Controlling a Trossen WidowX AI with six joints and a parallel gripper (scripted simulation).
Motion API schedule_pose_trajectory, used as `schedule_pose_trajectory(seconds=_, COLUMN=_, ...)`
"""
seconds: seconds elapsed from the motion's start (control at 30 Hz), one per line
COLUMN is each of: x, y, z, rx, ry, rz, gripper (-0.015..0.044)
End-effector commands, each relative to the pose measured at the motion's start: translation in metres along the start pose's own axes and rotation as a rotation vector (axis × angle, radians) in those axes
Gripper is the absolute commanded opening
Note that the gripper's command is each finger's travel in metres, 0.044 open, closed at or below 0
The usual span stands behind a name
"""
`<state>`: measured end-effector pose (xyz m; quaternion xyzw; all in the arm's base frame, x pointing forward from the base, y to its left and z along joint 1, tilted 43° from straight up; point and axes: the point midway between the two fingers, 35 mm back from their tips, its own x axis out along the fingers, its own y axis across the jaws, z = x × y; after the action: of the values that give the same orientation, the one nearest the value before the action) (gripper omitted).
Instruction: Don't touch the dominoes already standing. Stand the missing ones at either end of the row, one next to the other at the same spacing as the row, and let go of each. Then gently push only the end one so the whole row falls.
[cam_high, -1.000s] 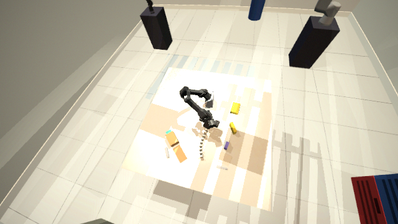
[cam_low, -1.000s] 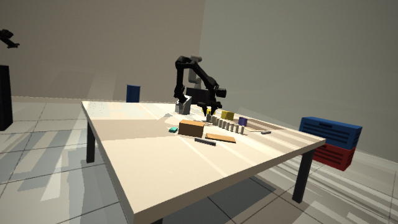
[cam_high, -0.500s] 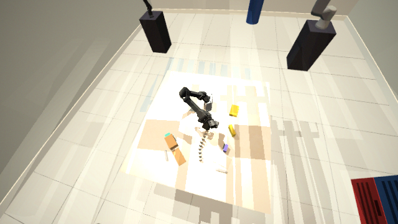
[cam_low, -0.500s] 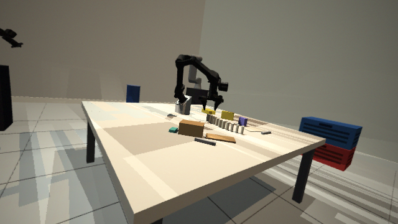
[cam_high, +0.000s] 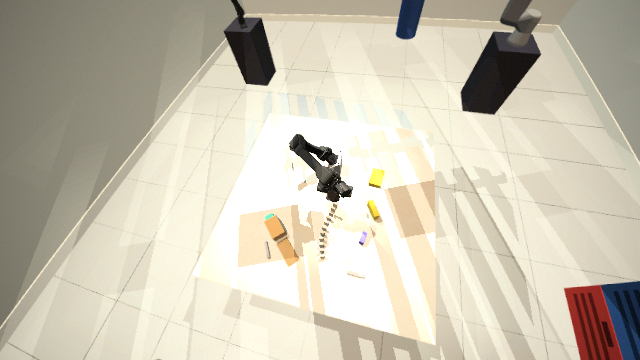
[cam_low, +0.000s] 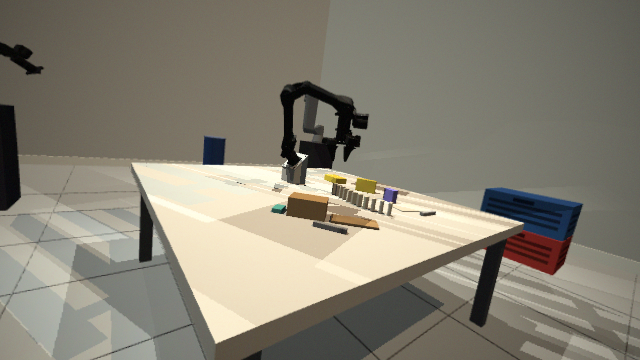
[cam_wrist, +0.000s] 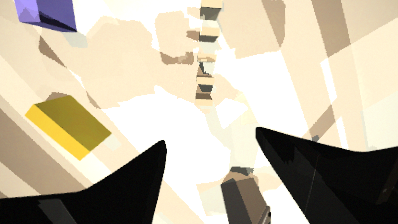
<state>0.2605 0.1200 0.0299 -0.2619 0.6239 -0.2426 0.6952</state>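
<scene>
A slightly curved row of several small dominoes (cam_high: 324, 233) (cam_low: 381, 206) (cam_wrist: 209, 36) stands on the table (cam_high: 350, 305) (cam_low: 225, 270). In the wrist view the row runs down from the top centre and its nearest domino stands beyond the fingertips. My gripper (cam_low: 339, 160) (cam_wrist: 210, 138) points down, well above the table, near the row's end on the arm's side. Its fingers are wide apart with nothing between them. In the top view the wrist hides the fingertips. I cannot make out any loose domino.
Right of the row are two yellow blocks (cam_high: 376, 178) (cam_high: 373, 209) (cam_low: 366, 185) and a purple block (cam_high: 363, 237) (cam_low: 390, 195) (cam_wrist: 47, 12). Left are an orange box (cam_high: 275, 227) (cam_low: 307, 206), an orange board (cam_high: 288, 251) (cam_low: 354, 221), a teal block (cam_high: 269, 216) (cam_low: 278, 208) and a grey bar (cam_high: 267, 249) (cam_low: 330, 227).
</scene>
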Motion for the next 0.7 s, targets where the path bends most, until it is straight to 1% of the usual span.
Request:
schedule_pose_trajectory(seconds=0.0, x=0.013, y=0.002, z=-0.009, rx=-0.320, ry=0.008, rz=-0.003, gripper=0.0256)
schedule_pose_trajectory(seconds=0.33, x=0.050, y=0.005, z=-0.033, rx=-1.254, ry=0.011, rz=-0.001, gripper=0.0000)
schedule_pose_trajectory(seconds=0.4, x=0.055, y=0.005, z=-0.036, rx=-1.372, ry=0.012, rz=0.000, gripper=0.0000)
schedule_pose_trajectory(seconds=0.43, x=0.055, y=0.005, z=-0.037, rx=-1.387, ry=0.012, rz=0.000, gripper=0.0000)
schedule_pose_trajectory(seconds=0.67, x=0.055, y=0.005, z=-0.037, rx=-1.387, ry=0.012, rz=0.000, gripper=0.0000)
